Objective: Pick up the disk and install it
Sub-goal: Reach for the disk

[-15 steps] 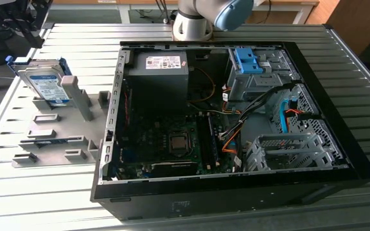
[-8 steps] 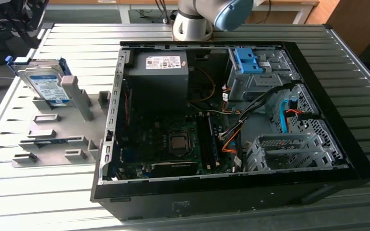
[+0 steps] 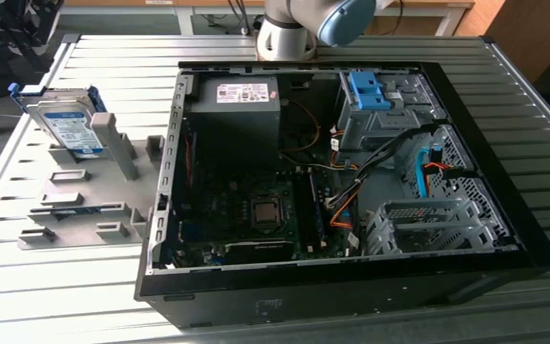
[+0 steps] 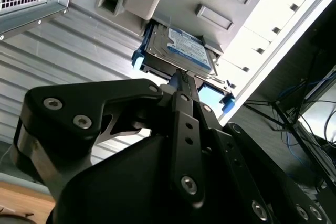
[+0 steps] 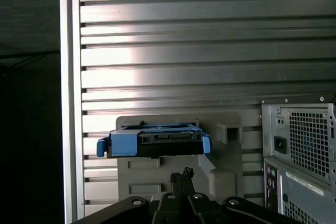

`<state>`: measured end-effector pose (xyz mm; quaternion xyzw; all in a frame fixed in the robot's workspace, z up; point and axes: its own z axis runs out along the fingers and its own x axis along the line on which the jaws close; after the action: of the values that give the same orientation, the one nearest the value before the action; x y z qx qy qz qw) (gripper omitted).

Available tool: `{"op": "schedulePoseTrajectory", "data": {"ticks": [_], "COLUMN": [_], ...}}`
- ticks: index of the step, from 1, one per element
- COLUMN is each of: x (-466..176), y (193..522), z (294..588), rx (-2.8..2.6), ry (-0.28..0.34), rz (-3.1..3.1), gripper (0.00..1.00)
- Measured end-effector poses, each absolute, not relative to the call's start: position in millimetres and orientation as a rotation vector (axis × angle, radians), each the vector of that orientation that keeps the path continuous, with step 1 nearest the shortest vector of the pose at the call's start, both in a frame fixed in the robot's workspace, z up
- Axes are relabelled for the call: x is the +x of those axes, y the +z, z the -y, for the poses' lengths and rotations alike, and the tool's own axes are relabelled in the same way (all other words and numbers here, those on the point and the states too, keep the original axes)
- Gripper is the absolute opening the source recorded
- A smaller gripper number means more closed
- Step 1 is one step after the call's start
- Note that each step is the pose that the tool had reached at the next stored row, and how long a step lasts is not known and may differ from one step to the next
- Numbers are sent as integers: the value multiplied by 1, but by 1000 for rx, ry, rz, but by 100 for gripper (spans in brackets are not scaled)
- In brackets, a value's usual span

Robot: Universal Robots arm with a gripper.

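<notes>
The disk [image 3: 69, 129] stands on edge in a grey holder [image 3: 84, 193] on the slatted table, at the exterior view's left, beside the open computer case [image 3: 165, 215]. It is silver with a blue-and-white label and blue side rails. In the second wrist view the disk [image 4: 181, 51] lies just beyond my gripper [image 4: 177, 77], whose black fingers are together with nothing in them. In the first wrist view the disk's blue-railed edge [image 5: 155, 140] faces my gripper [image 5: 181, 174], with a gap between them.
Inside the case are a dark power supply [image 3: 241, 107], a metal drive cage with a blue bracket [image 3: 366, 89] and another cage [image 3: 428, 222] at the exterior view's right. The arm [image 3: 299, 25] rises behind the case. The table edge [image 5: 65, 77] runs near the holder.
</notes>
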<state>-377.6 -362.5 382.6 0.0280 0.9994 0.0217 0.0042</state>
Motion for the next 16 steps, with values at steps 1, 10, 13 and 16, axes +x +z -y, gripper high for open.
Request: {"op": "schedulePoseTrajectory", "data": {"ticks": [1,10,13,16], "x": [-379,-392,-397,-402], "y": [383,382,382,381], "z": [363,361,358,355], "rx": [88,88,88,88], "ry": [68,68,68,68], "rz": [-3131,-3131,-3131,-3131], "gripper": [11,11,11,11]}}
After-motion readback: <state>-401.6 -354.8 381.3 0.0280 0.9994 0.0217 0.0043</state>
